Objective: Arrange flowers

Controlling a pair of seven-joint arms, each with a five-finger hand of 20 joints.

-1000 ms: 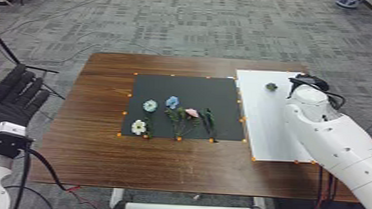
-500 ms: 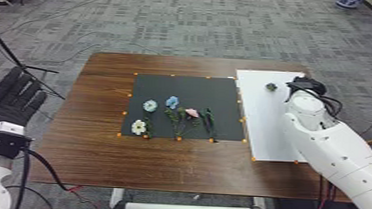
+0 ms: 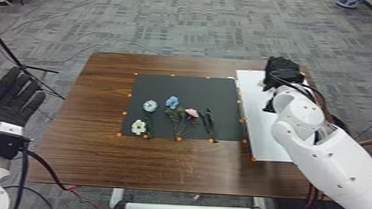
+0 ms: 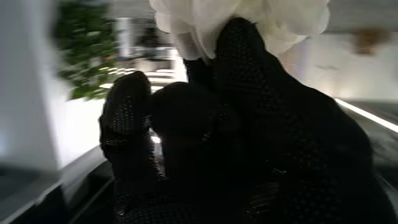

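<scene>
Right hand (image 3: 285, 71): was curled round the big white flower (image 4: 289, 20), at the far part of the white board (image 3: 272, 140).
Left hand (image 3: 12, 99): was wide, beside the table (image 3: 87, 164).
Good placing: probably needed gentle lowering, petals uncrushed, then slow release.

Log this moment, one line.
right robot hand at far end of white board; white flower in its grip; left robot hand open; flowers on black mat

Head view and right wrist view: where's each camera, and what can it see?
Head view: on the robot's head, looking forward and down at the table and flowers; both arms, left hand, right hand.
Right wrist view: on the right wrist, looking along that hand's glove at a white flower.
Both share: the right hand.
</scene>
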